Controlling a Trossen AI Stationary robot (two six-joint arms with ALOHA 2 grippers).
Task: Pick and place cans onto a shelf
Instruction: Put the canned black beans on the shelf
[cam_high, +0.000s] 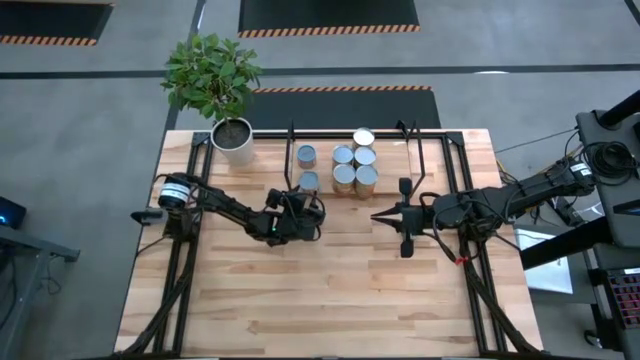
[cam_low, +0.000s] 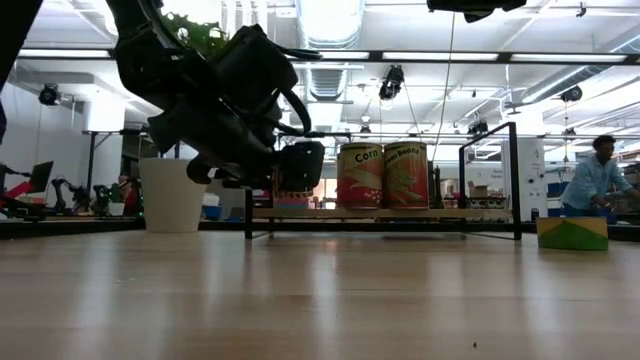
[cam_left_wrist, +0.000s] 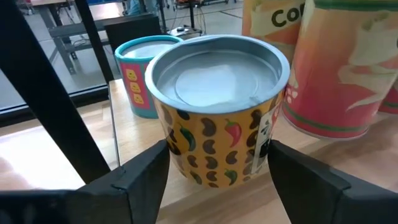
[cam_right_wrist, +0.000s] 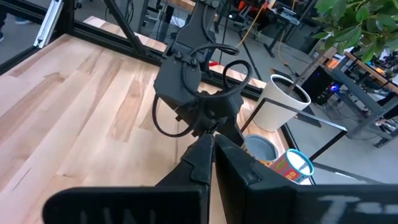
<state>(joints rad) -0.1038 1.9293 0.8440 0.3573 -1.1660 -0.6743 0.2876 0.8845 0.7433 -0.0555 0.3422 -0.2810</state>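
The left gripper (cam_left_wrist: 214, 180), fingers apart around a can (cam_left_wrist: 217, 106) on the shelf (cam_high: 420, 150) near the tabletop's far edge, is at release; next, retreat clear; right gripper (cam_high: 378, 216), fingers together, waits mid-table.

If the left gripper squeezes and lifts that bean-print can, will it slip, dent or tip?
The bean-print can looks like rigid metal, so denting seems unlikely. Its printed wall looks smooth, so it might slip in a light grip. Short and wide, standing upright between the left gripper's open fingers, it probably won't tip.
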